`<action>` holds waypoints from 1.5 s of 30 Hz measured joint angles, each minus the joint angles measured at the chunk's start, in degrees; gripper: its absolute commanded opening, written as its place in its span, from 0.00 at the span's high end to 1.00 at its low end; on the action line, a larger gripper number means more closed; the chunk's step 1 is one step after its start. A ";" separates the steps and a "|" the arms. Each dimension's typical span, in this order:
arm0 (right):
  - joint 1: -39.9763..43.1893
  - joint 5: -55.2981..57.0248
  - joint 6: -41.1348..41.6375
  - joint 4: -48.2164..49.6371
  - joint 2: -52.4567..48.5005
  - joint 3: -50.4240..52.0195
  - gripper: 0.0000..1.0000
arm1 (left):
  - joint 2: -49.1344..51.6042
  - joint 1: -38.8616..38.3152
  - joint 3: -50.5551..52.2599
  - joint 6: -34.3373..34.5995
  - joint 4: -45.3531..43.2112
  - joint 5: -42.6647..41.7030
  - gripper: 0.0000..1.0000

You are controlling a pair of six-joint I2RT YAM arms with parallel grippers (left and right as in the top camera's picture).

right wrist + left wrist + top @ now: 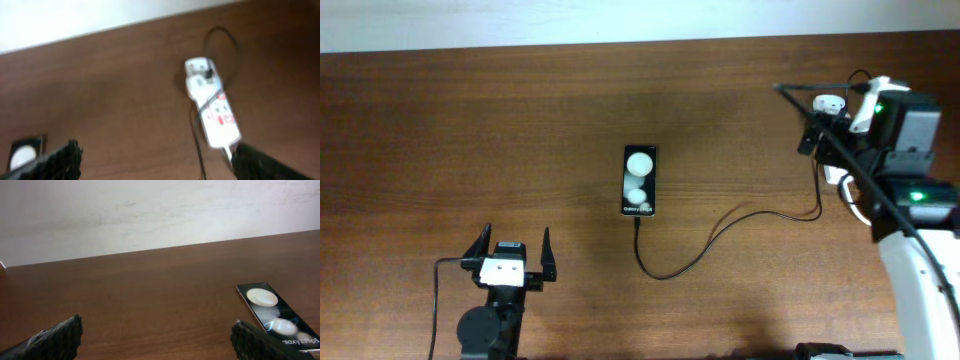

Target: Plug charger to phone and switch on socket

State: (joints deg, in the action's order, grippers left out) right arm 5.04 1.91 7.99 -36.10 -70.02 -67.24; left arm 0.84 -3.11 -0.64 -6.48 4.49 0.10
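The black phone (pixel 640 180) lies flat mid-table, its white round patches toward the far end. It also shows in the left wrist view (pixel 274 314) and at the edge of the right wrist view (pixel 22 152). The thin black charger cable (pixel 700 250) runs from the phone's near edge in a curve to the right. Its tip meets the phone's edge. The white socket strip with red marks (pixel 214 110) holds a white adapter (pixel 200 70); from overhead it is mostly hidden under my right arm (pixel 832 103). My right gripper (pixel 796 112) (pixel 155 160) is open above the socket. My left gripper (pixel 510 255) (pixel 160 340) is open and empty, left of the phone.
The brown wooden table (pixel 520 120) ends at a white wall along its far edge (pixel 570 20). The socket's thick white cord (pixel 858 208) shows beside my right arm. A thin black cable (pixel 437 300) runs along my left arm.
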 measured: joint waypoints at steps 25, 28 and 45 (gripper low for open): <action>-6.38 -10.01 -16.31 47.91 18.78 61.22 0.01 | 0.00 0.00 0.00 0.00 0.02 0.22 0.01; -6.54 -9.99 -17.42 48.04 25.07 64.67 0.01 | 0.00 0.00 0.00 0.00 0.02 0.22 0.01; -11.26 -8.44 -18.25 32.39 56.74 66.66 0.01 | -0.11 0.00 0.00 0.00 0.02 0.37 0.01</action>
State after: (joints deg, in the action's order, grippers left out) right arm -6.22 -6.52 -10.26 -3.70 -13.28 -0.58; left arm 0.73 -3.11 -0.64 -6.48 4.51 0.47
